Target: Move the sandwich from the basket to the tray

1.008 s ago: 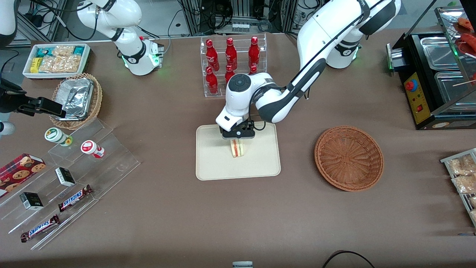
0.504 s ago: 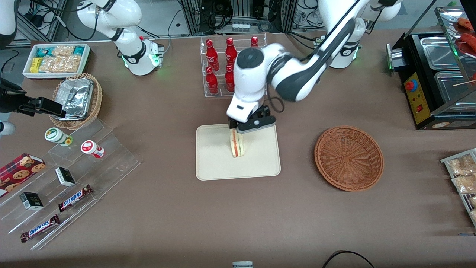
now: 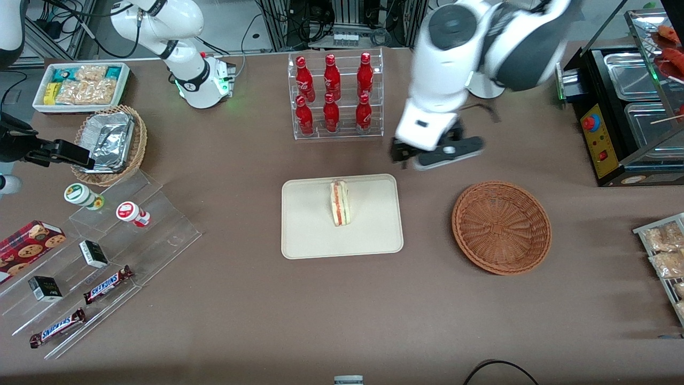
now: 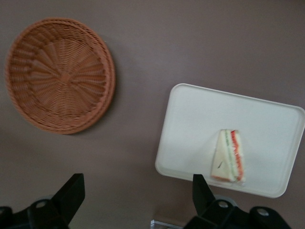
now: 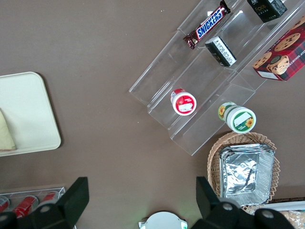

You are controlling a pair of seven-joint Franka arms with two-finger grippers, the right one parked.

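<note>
One sandwich [image 3: 339,202] stands on edge on the tray [image 3: 310,240], slightly nearer the bottle rack [image 3: 334,96] than the tray's middle, with its red and green filling line facing up. The basket [image 3: 501,227], well apart from the tray toward the working arm's end of the table, holds nothing. By that layout the transfer looks complete; what is left seems to be only the arm's retreat.

The gripper [image 3: 435,155] hangs high over bare table between the bottle rack and the basket. In the wrist view its fingers [image 4: 71,193] stand wide apart with nothing between them, and the sandwich [image 4: 229,156], tray [image 4: 190,119] and basket [image 4: 59,75] all lie far below.

Compared with half a second ago, the gripper has left the sandwich, risen, and swung off the tray toward the working arm's end. The sandwich keeps the same spot and stance, and the whole bottle rack is uncovered again.
</note>
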